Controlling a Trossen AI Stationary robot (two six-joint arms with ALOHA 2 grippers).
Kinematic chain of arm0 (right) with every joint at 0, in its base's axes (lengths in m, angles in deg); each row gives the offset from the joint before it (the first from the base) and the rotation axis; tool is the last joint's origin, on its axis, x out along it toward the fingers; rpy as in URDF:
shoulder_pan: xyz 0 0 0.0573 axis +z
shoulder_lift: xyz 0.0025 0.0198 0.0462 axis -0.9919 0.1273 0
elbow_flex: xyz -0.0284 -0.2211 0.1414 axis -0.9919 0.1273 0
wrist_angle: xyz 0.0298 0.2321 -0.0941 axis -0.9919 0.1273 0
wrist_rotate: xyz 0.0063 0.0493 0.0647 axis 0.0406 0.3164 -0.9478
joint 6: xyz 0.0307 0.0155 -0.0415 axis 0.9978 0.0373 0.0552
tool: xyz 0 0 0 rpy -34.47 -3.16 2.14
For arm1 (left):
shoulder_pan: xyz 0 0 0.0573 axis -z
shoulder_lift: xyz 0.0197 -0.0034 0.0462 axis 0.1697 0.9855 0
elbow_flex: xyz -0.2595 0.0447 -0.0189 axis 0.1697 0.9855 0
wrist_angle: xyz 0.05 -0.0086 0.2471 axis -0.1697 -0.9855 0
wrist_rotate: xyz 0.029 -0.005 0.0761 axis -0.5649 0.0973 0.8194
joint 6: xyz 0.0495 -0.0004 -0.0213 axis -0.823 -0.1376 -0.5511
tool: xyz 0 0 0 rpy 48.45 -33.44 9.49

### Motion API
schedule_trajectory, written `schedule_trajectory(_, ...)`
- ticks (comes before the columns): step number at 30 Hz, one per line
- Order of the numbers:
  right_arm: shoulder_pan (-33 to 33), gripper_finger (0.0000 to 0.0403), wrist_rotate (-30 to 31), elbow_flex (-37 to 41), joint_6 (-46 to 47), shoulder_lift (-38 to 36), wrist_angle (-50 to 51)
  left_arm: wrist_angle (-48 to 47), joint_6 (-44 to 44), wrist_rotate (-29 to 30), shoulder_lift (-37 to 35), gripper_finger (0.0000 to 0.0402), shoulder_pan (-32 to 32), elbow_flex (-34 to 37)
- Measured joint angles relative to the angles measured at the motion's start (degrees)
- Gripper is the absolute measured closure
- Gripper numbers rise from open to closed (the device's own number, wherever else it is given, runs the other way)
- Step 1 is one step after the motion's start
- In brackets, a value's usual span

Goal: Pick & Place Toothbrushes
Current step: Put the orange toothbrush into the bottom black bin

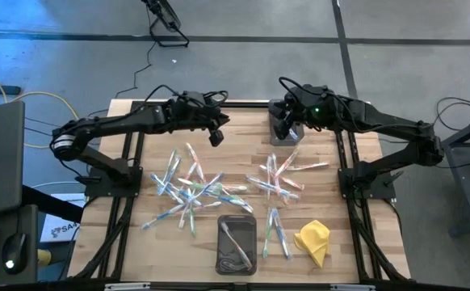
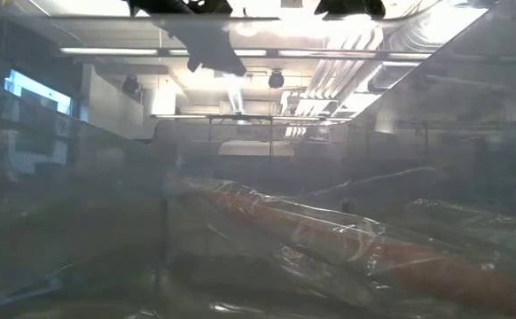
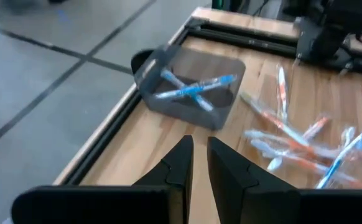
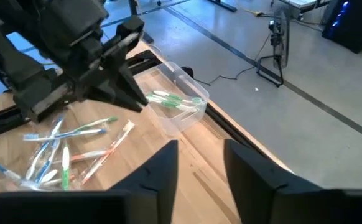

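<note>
We see the right pincer [image 4: 199, 163] hanging over the far right part of the counter [image 1: 138, 242], its two dark fingers [image 4: 162, 168] apart with bare wood showing between them and nothing held. From above, this pincer [image 1: 283, 123] sits over the far edge, partly covering a dark bin [image 1: 280, 136].

The left pincer [image 3: 199, 163] hovers above the wood with its fingers [image 3: 180, 163] almost together, only a narrow slit between them and nothing in it. In the overhead view it [image 1: 216, 136] is raised above the far middle of the counter, well apart from the right one.

In front of the left pincer stands a grey bin [image 3: 190, 84] near the counter's edge, with blue-accented toothbrushes crossed inside it. Seen from the right wrist, a clear bin [image 4: 180, 106] at the edge holds green-accented ones.

The loose toothbrushes [image 1: 190, 187] lie scattered over the middle of the counter in two main clusters, one left of centre and one right of centre. A dark tray [image 1: 237, 244] sits at the near edge, with a crumpled yellow cloth [image 1: 313, 240] to its right.
</note>
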Motion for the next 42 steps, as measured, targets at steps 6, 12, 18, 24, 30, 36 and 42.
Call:
schedule_trajectory(6, 1.64, 0.0342, -1.69, 0.0, 0.02, 0.0, 3.78, -1.79, 0.0, 0.0, -3.34, 0.036, 0.08, 0.0)
schedule_trajectory(12, 5.84, 0.038, -2.0, 0.0, 0.58, 0.0, 12.29, -3.47, 0.0, 0.04, -5.37, 0.036, 0.08, 0.0)
schedule_trajectory(18, 8.87, 0.0395, -6.33, 0.0, 3.14, 0.0, 19.9, -3.48, 0.02, 0.04, -5.56, 0.036, 0.07, 0.0)
schedule_trajectory(24, 9.48, 0.0394, -6.87, -0.02, 7.46, 0.0, 25.16, -3.56, 0.02, 0.04, -5.56, 0.036, 0.01, 0.0)
schedule_trajectory(30, 9.24, 0.0393, -6.89, -0.02, 6.04, 0.63, 29.11, -3.7, 0.02, 0.04, -5.56, 0.036, 0.01, 0.0)
schedule_trajectory(36, 9.29, 0.0393, -7.55, -0.09, 4.53, 1.9, 30.46, -3.7, 0.06, -1.11, -5.56, 0.036, 0.01, 0.02)
schedule_trajectory(42, 9.29, 0.0393, -7.35, -0.09, 3.04, 5.28, 30.95, -4.09, 0.07, -1.27, -5.54, 0.036, 0.01, 0.02)
